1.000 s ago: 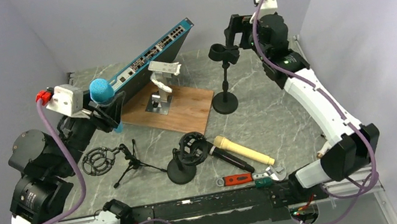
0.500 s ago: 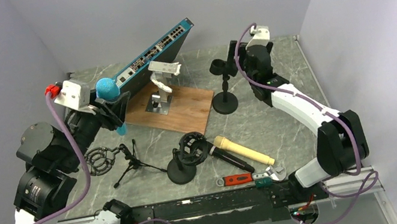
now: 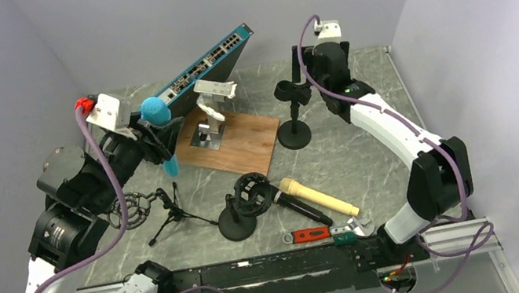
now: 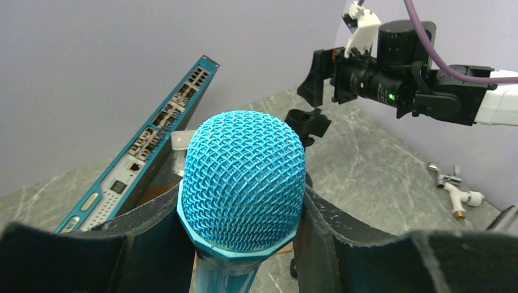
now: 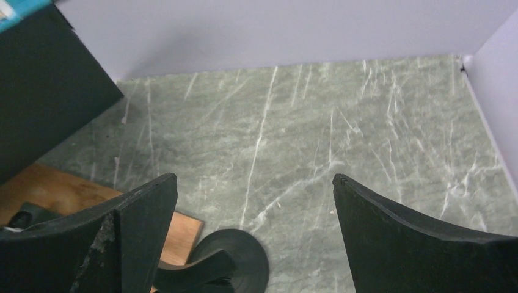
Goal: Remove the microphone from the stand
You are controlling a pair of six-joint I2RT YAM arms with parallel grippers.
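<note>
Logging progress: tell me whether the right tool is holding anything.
No, the right tool stands wide open with nothing clamped in it.

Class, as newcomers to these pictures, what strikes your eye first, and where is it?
The bright blue microphone, clamped in the left gripper above the table at left. Behind it leans a blue-edged network switch; the right gripper stands open by an empty black stand.

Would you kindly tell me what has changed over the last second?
The left gripper, shut on the blue mic, carried it rightward. The right arm folded in leftward, with the right gripper open beside the stand. The stand's base and the wrench stayed put.
</note>
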